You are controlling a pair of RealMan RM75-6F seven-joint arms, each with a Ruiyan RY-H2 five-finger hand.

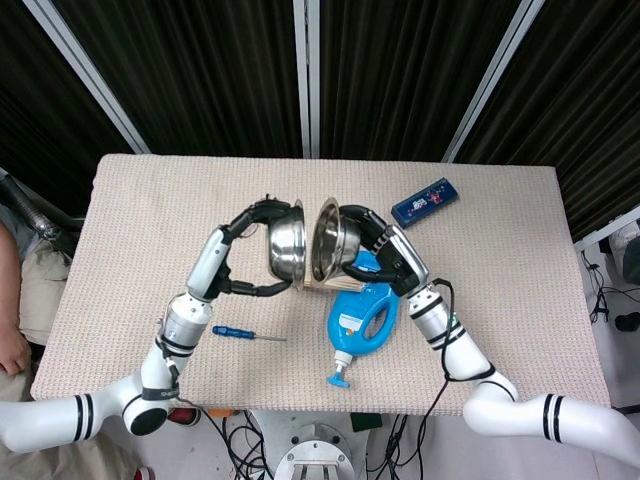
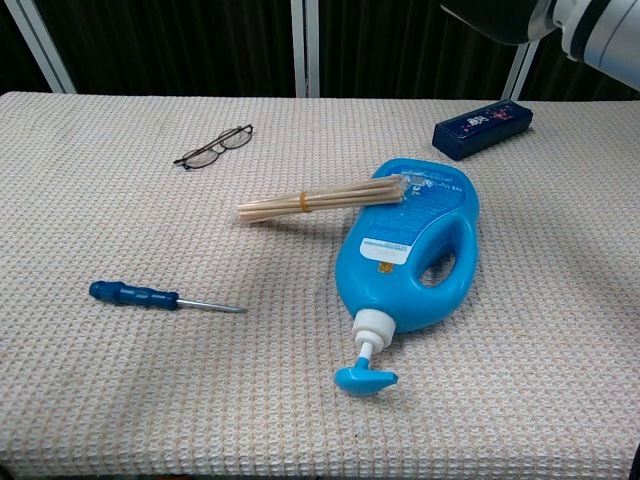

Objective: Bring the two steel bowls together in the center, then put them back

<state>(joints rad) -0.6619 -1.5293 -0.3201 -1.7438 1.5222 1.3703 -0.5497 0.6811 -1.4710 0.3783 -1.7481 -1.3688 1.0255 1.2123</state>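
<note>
Blue detergent bottle [image 2: 415, 248] (label unreadable), navy box [image 2: 481, 128], print illegible

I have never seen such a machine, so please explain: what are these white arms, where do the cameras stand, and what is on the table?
It is a robot with two arms ending in hands with fingers. The head view looks down from above; the chest view looks across the table from lower down. The left hand holds one steel bowl, the right hand holds the other bowl, rims close together above the middle. On the cloth-covered table lie glasses, a bundle of sticks, a blue bottle, a screwdriver and a dark blue box.
</note>
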